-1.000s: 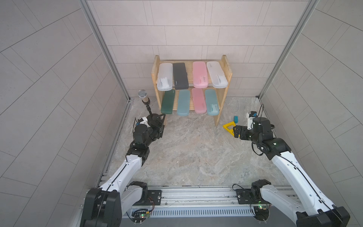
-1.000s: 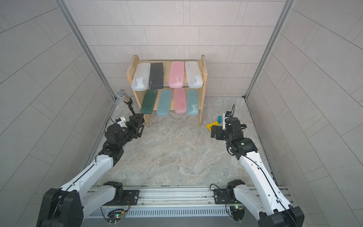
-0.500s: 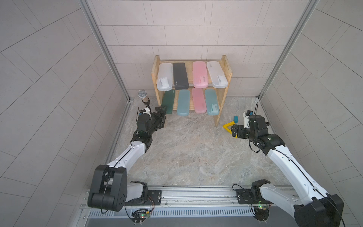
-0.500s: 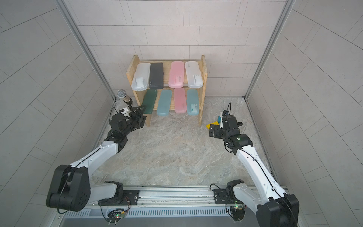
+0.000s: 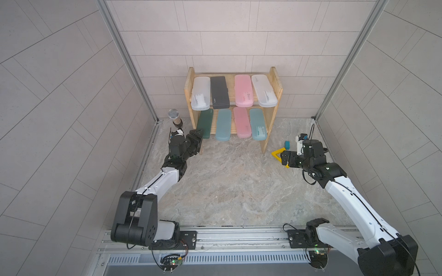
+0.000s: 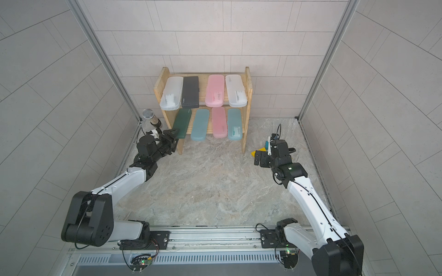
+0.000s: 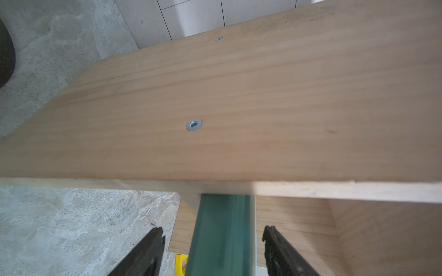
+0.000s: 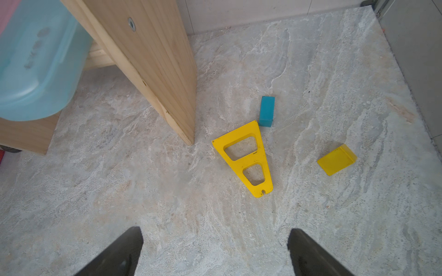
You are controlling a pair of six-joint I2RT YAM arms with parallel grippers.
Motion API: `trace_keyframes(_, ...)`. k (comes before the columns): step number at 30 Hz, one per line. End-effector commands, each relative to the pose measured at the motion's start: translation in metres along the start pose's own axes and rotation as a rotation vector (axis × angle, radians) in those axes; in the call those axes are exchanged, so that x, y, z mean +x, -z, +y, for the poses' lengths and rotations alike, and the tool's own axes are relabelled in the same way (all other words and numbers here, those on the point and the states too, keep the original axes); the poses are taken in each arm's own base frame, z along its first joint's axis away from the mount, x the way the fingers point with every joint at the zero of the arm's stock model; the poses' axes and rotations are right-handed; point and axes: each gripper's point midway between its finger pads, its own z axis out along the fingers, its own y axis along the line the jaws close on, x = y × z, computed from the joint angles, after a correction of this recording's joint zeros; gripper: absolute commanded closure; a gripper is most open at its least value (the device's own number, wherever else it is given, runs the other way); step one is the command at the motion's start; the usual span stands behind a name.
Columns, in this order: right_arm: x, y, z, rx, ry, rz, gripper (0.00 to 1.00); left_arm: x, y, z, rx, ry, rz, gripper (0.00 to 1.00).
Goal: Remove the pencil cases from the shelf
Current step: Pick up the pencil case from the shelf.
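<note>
Stretching forward, left tool (image 7: 213, 229) part-open astride dark green case (image 5: 205, 123), right tool (image 8: 215, 230) wide, empty.

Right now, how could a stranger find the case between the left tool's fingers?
Find the wooden shelf against the back wall and look at its lower tier. The dark green pencil case lies at the end beside the left tool, next to a light teal case. It is the only dark green one.
</note>
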Motion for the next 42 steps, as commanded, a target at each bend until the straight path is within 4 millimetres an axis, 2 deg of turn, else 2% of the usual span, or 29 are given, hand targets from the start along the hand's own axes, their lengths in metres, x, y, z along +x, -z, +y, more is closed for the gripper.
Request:
trace_keyframes(1, -0.007, 0.003, 0.003, -0.005, 0.015, -0.016, 0.00, -0.006, -0.004, -0.023, 0.066, -0.018, -0.021, 0.32)
trace_keyframes(6, -0.006, -0.001, 0.003, -0.005, 0.024, -0.008, 0.00, -0.008, -0.006, -0.027, 0.084, -0.023, -0.029, 0.34)
trace_keyframes(10, -0.009, -0.002, 0.003, 0.000, 0.034, -0.013, 0.00, -0.009, -0.004, -0.031, 0.090, -0.037, -0.034, 0.43)
trace_keyframes(17, -0.011, -0.002, 0.005, -0.009, 0.036, -0.005, 0.00, -0.009, -0.002, -0.029, 0.099, -0.039, -0.038, 0.77)
trace_keyframes(20, -0.014, 0.002, 0.006, -0.013, 0.036, -0.014, 0.00, -0.008, -0.001, -0.029, 0.106, -0.034, -0.033, 0.82)
trace_keyframes(24, -0.014, 0.010, 0.009, -0.031, 0.022, -0.020, 0.00, -0.003, 0.010, -0.029, 0.114, -0.047, -0.030, 0.94)
trace_keyframes(26, -0.014, 0.018, 0.012, -0.054, 0.011, -0.024, 0.00, 0.001, 0.020, -0.034, 0.130, -0.076, -0.015, 1.00)
trace_keyframes(28, -0.013, 0.027, 0.018, -0.085, 0.003, -0.036, 0.00, 0.007, 0.037, -0.039, 0.133, -0.134, -0.014, 1.00)
trace_keyframes(33, -0.018, 0.055, 0.035, -0.108, 0.074, -0.107, 0.00, 0.006, 0.098, -0.055, 0.174, -0.365, -0.133, 1.00)
trace_keyframes(37, -0.020, 0.078, 0.057, -0.180, 0.078, -0.131, 0.00, 0.021, 0.143, -0.068, 0.250, -0.516, -0.146, 1.00)
trace_keyframes(39, -0.016, 0.084, 0.069, -0.236, 0.055, -0.127, 0.00, 0.031, 0.160, -0.069, 0.303, -0.567, -0.143, 1.00)
trace_keyframes(42, -0.009, 0.091, 0.094, -0.343, 0.056, -0.133, 0.00, 0.040, 0.182, -0.053, 0.316, -0.626, -0.168, 1.00)
